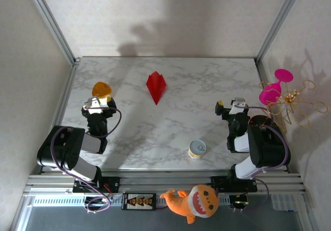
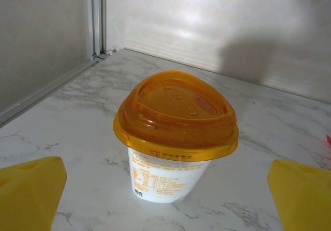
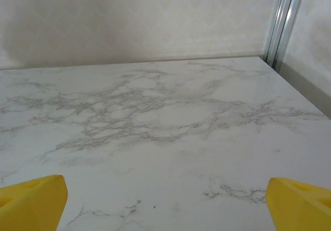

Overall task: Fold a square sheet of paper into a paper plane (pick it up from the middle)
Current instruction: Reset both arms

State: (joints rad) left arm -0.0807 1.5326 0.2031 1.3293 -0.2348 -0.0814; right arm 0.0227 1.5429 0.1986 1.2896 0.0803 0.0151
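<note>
The square sheet of paper now lies folded on the marble table as the paper plane (image 1: 155, 86), a narrow red dart with a centre crease, its point toward the near edge. It rests flat at the back middle, and neither gripper touches it. My left gripper (image 1: 98, 103) stands open at the left side, well to the left of the plane, with its yellow fingertips (image 2: 31, 192) spread wide. My right gripper (image 1: 230, 105) stands open at the right side, with nothing but bare marble between its yellow fingertips (image 3: 302, 202).
A white cup with an orange lid (image 2: 176, 122) stands just ahead of my left gripper (image 2: 165, 195). A small yellow tin (image 1: 197, 149) sits near the front edge. At the far right are a pink goblet (image 1: 274, 89) and a gold wire ornament (image 1: 295, 104). An orange shark plush (image 1: 194, 200) lies on the front rail.
</note>
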